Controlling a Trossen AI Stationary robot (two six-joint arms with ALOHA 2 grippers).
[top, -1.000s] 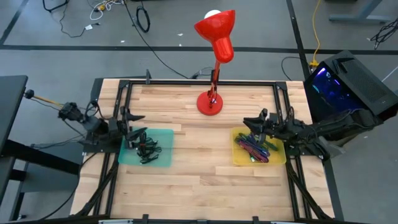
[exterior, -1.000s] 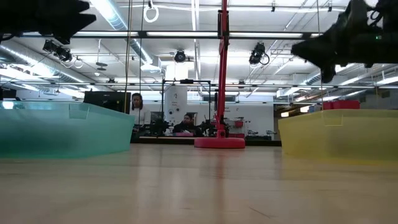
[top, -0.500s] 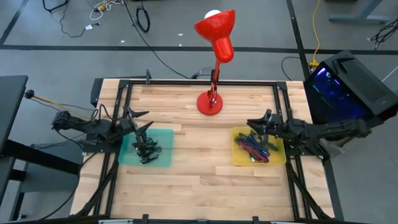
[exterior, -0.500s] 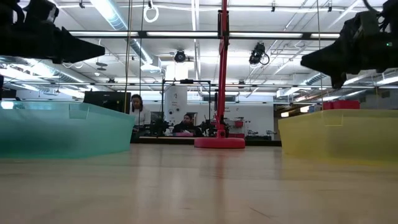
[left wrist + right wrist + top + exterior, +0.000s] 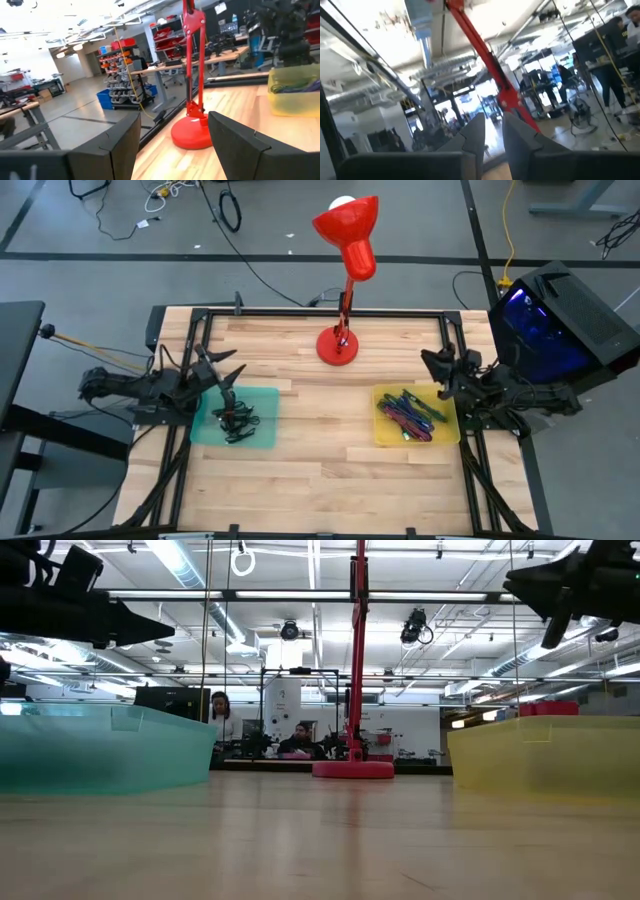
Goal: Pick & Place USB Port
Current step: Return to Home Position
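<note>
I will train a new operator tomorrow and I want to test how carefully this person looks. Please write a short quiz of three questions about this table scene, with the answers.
1. True or false: the black cables lie in the yellow bin.
2. The right end effector hangs nearest to: A) the yellow bin B) the green bin C) the red lamp
3. Fill in: the left end effector, near the green bin, has its fingers ____.

Key: 1 false, they lie in the green bin. 2 A. 3 open.
</note>
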